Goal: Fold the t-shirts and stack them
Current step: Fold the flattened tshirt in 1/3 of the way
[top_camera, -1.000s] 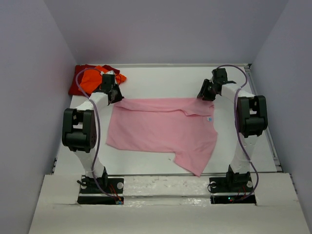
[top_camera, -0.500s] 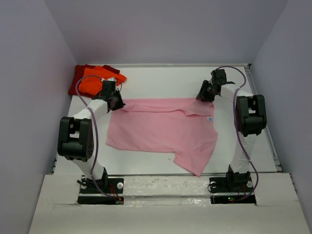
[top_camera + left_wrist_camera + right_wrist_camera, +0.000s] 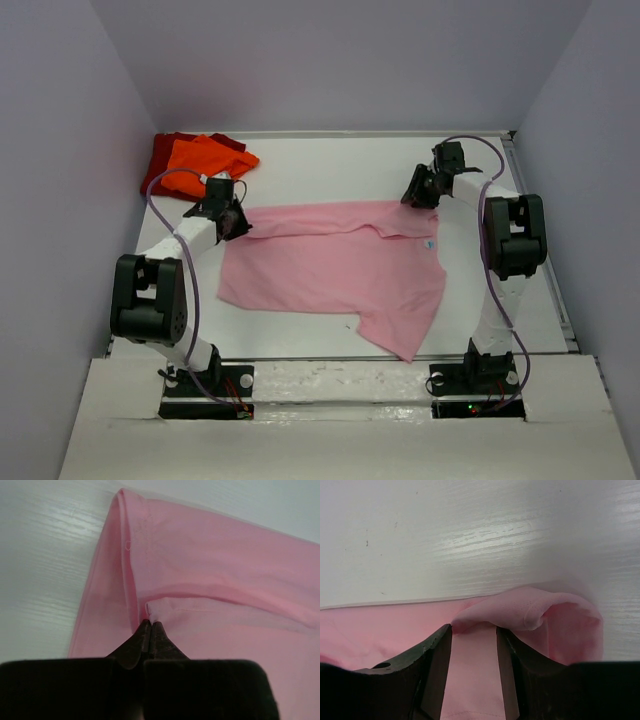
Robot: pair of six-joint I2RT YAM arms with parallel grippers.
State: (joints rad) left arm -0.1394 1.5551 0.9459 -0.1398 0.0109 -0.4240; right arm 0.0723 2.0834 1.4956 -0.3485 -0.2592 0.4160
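- Pink t-shirt [image 3: 335,265] is seen spread across the mid surface [image 3: 330,165], w/ its far edge met at both corners; the near-right part is skewed into a point toward the near edge.
- Left fingers [image 3: 235,222] are clamped shut on a thin fold at the far-left corner.
- Right fingers [image 3: 413,192] are held apart, astride a bunched lip of cloth at the far-right corner; no firm pinch is shown.
- Step judged: far side already folded over toward near edge, this fold now being laid down & straightened. The left fingers should prob. be opened next to let go of the laid fold, cloth kept taut so no diagonal crease is set.
- Cloth appears thin, soft & lightly rippled; a pale neck label [image 3: 430,243] is visible nr the right side.
- Orange t-shirt [image 3: 205,158] & dark red t-shirt [image 3: 165,150] are heaped at the far-left corner.
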